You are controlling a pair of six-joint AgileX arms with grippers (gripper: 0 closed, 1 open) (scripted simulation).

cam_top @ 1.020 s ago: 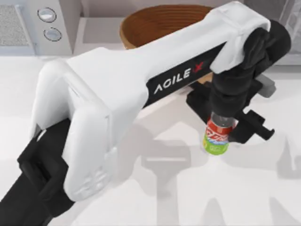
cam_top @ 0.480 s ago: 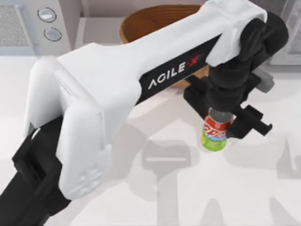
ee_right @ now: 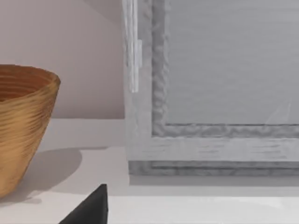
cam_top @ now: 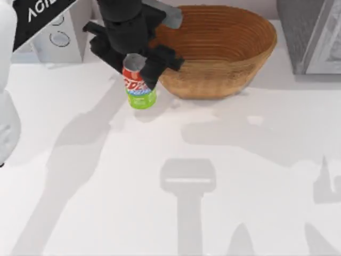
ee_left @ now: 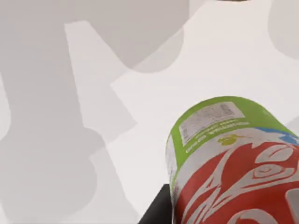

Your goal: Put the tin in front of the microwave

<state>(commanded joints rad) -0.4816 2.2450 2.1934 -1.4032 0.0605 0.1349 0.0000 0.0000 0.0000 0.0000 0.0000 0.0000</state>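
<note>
Tin (cam_top: pixel 139 85) is riding pinched in our left gripper (cam_top: pixel 136 63) near the desk's back-left corner; we are not yet setting it before the microwave (cam_top: pixel 58 40).

Left arm (cam_top: pixel 8 80): the casing is showing as smooth, rounded white shell. A black panel (cam_top: pixel 40 13) is running along the link behind the claw, carrying white block lettering, partly cut off at the frame edge.

Left gripper (cam_top: pixel 139 69): the body is presenting as matt black and blocky, with a stubby cylindrical wrist above it and angular black fingers (cam_top: pixel 162 57) projecting outward. A small grey block (cam_top: pixel 171 17) is sitting on the far side of the wrist.
</note>
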